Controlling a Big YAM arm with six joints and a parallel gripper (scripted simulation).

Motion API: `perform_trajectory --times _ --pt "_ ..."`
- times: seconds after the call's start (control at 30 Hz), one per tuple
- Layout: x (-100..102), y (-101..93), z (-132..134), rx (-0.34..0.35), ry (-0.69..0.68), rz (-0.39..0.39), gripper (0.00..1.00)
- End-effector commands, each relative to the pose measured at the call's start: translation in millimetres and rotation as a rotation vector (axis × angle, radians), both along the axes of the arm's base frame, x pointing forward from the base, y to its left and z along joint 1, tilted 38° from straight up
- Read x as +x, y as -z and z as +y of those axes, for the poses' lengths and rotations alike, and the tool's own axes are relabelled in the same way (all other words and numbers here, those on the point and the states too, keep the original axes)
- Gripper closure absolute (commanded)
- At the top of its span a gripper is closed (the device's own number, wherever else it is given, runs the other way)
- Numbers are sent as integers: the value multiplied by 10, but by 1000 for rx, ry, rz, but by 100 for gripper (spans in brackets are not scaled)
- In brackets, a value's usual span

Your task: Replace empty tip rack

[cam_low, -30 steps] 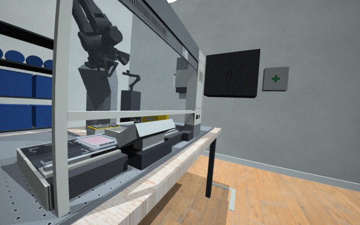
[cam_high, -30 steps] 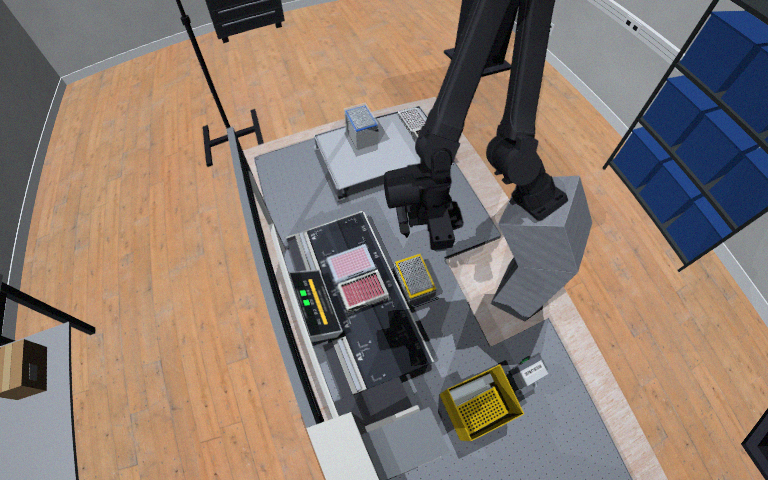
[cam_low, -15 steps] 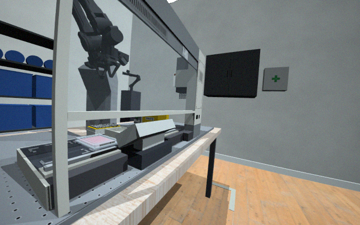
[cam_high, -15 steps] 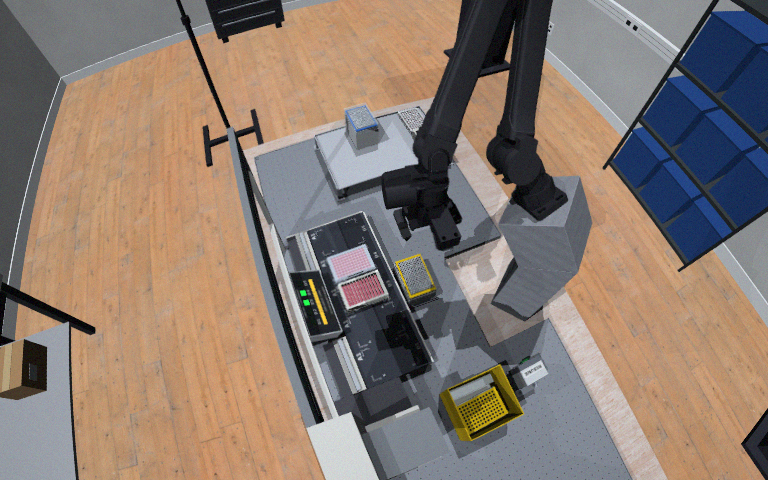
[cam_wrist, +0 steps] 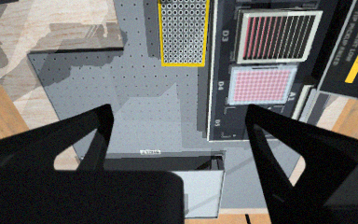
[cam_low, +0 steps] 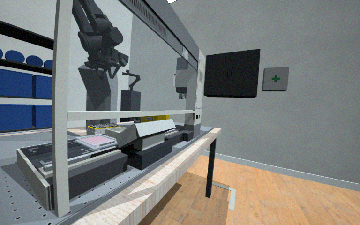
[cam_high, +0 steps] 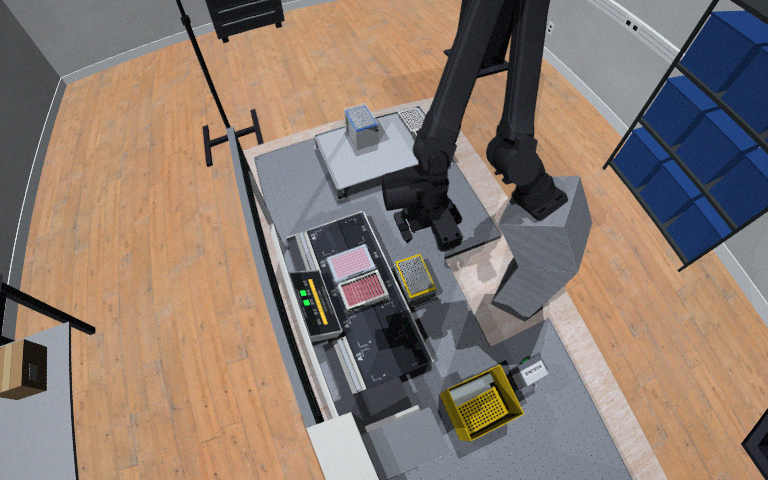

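Matt grey perforated metal breadboard (cam_high: 566,407) covers the bench; pale, lightly grained wood bench top (cam_low: 159,172) shows at its edges. Warm orange plank floor (cam_high: 141,226), satin, visible grain. Matt black arm (cam_high: 453,101), plastic-looking housing, no glare. Yellow-framed tip rack (cam_high: 416,275) and yellow waste bin (cam_high: 453,403) look like smooth plastic. Pale pink well plate (cam_wrist: 261,84) has a clear, slightly glossy rim. Dark matt deck tray (cam_high: 351,226).
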State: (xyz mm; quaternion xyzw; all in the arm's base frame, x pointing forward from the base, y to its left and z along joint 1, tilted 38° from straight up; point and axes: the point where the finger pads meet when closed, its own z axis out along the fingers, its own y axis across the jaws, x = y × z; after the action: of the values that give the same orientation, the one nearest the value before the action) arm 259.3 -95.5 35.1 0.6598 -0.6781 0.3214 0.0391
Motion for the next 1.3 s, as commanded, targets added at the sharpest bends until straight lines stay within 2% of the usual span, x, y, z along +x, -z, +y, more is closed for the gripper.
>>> perform_trajectory --times 0.0,1.27 --pt "58 28 -56 -5 -5 -4 0" --pt "288 463 -341 -7 -5 -9 0"
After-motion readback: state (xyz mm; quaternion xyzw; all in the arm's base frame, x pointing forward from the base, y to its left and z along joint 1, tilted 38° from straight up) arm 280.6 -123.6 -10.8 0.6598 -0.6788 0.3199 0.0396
